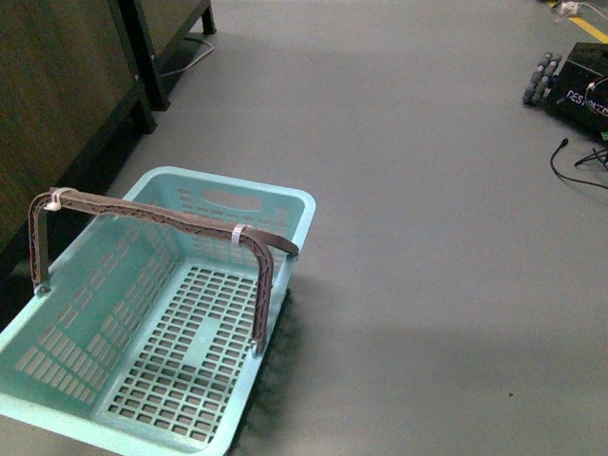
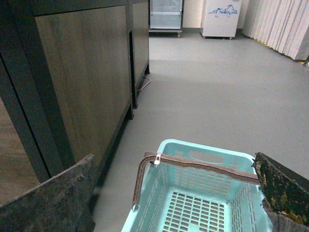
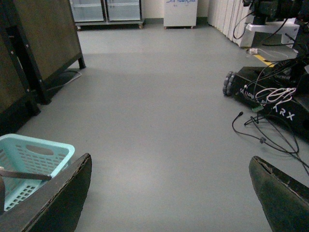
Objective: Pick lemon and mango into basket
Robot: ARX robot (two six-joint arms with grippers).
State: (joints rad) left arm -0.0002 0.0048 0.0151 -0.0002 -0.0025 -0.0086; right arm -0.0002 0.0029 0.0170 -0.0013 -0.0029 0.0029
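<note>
The light turquoise basket (image 1: pixel 285 204) stands on the grey floor at the lower left of the front view, empty, its brown ribbed handle (image 1: pixel 161 217) raised across it. In the left wrist view the basket (image 2: pixel 212 153) lies below my open left gripper (image 2: pixel 176 188), whose dark fingers (image 2: pixel 53 200) frame it. My right gripper (image 3: pixel 169 193) is open over bare floor, with a corner of the basket (image 3: pixel 63 150) beside one finger. Neither gripper shows in the front view. The lemon and the mango are out of view.
Dark wooden cabinets on black legs (image 1: pixel 57 85) stand close beside the basket (image 2: pixel 82 82). A black wheeled robot base (image 3: pixel 275 96) with loose cables (image 3: pixel 263 137) sits to the right (image 1: pixel 579 81). Fridges (image 3: pixel 106 9) line the far wall.
</note>
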